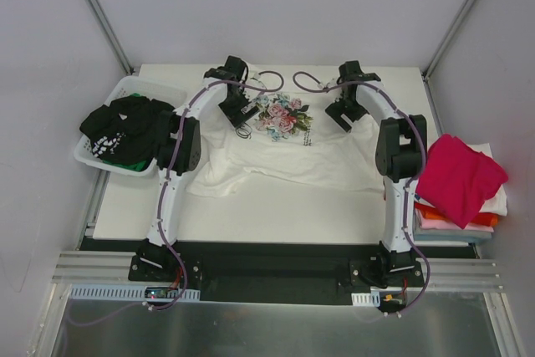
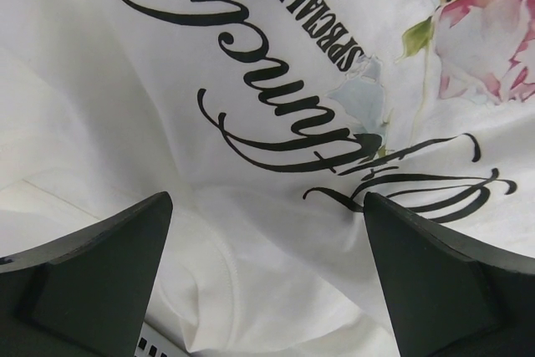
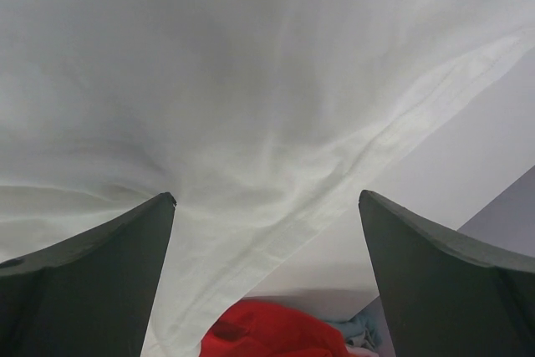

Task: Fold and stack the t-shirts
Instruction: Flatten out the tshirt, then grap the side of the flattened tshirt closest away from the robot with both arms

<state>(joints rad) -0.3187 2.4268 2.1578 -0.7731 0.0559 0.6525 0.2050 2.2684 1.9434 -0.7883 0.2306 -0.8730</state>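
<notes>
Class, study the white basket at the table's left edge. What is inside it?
A crumpled black t-shirt with white print fills the white basket and spills over its rim. Something green can be seen beneath it, though the shirt covers most of the inside of the basket.

The white tee (image 2: 125, 123) carries small dark capitals that read "SPECIALLY", upside down in the left wrist view. The large dark script (image 2: 276, 127) beside them cannot be made out. White print on the black tee (image 1: 125, 123) is too small to read.
</notes>
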